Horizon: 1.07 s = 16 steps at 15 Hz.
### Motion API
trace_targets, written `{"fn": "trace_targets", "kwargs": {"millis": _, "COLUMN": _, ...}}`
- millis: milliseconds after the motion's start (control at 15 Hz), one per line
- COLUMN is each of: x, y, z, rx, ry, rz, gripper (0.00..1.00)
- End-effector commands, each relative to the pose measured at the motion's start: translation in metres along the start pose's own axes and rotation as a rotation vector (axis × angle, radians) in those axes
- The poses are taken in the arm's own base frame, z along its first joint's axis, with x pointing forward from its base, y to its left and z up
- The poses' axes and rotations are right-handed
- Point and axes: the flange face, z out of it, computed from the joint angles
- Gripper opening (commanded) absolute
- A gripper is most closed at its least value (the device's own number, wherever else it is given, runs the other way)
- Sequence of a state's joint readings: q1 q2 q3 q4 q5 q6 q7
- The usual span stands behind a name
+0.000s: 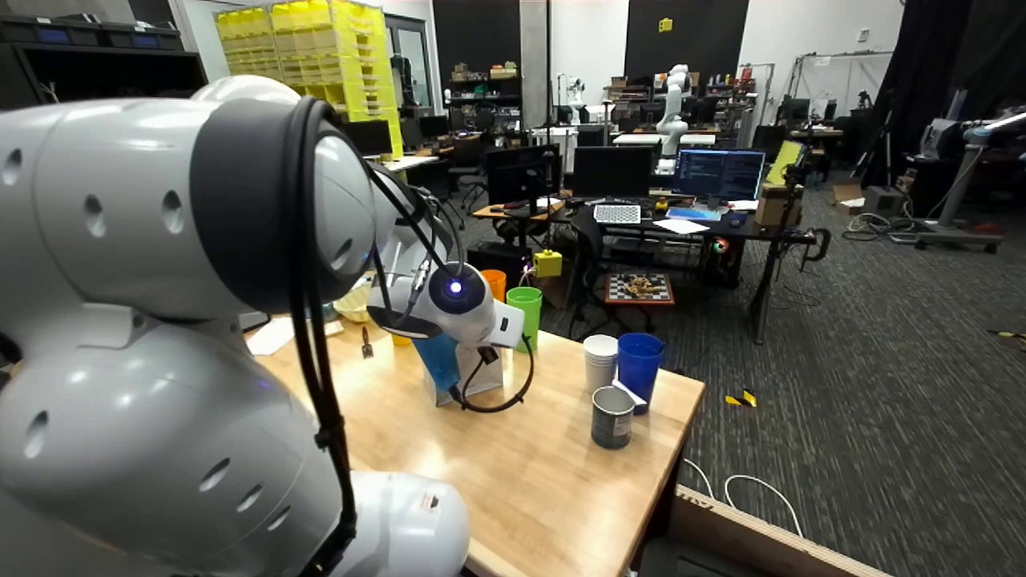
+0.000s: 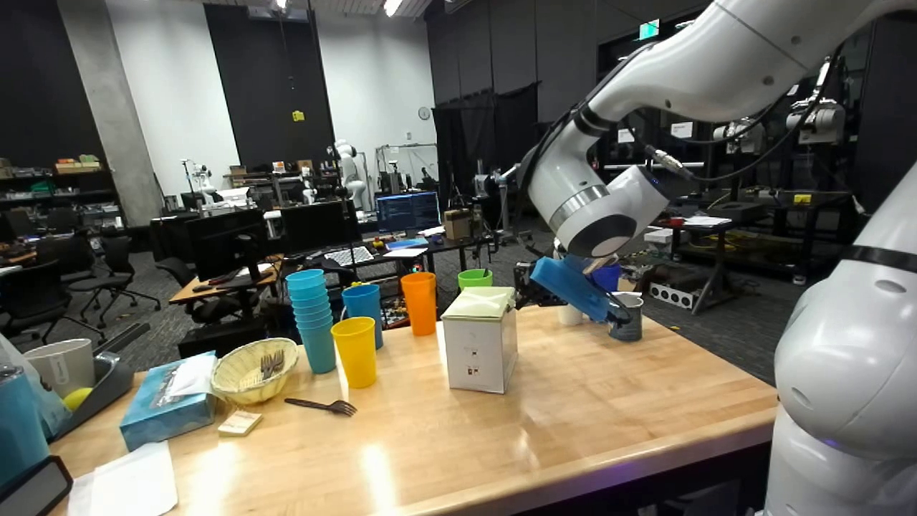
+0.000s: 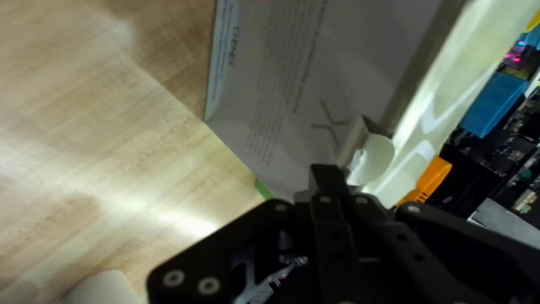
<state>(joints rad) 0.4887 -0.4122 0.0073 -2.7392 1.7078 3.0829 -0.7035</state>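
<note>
Wrist view: your gripper (image 3: pixel 329 179) is fully closed, nothing visibly gripped; slant puts it just beside the curved tab (image 3: pixel 374 157) of the white box (image 3: pixel 274 88), contact unclear. In an exterior view, box sits flat, hence upright, on table (image 2: pixel 594 401); turquoise cups (image 2: pixel 314 322) stand nested.

The wooden tabletop (image 2: pixel 587 408) is gleaming under a glossy finish, the box (image 2: pixel 476 347) is showing smooth paper card, the gripper (image 3: pixel 331 177) is looking mostly matt, and the basket (image 2: pixel 252 393) is displaying a rough weave.
</note>
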Motion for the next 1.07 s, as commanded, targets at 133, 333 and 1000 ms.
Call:
{"fn": "trace_targets", "kwargs": {"millis": 133, "x": 0.012, "y": -0.042, "z": -0.019, "rx": 0.056, "ry": 0.038, "rz": -0.052, "gripper": 0.0}}
{"fn": "trace_targets", "kwargs": {"millis": 333, "x": 0.02, "y": -0.054, "z": -0.025, "rx": 0.068, "ry": 0.048, "rz": -0.07, "gripper": 0.0}}
{"fn": "trace_targets", "kwargs": {"millis": 1000, "x": 0.031, "y": -0.062, "z": -0.038, "rx": -0.004, "ry": 0.08, "rz": -0.189, "gripper": 0.0}}
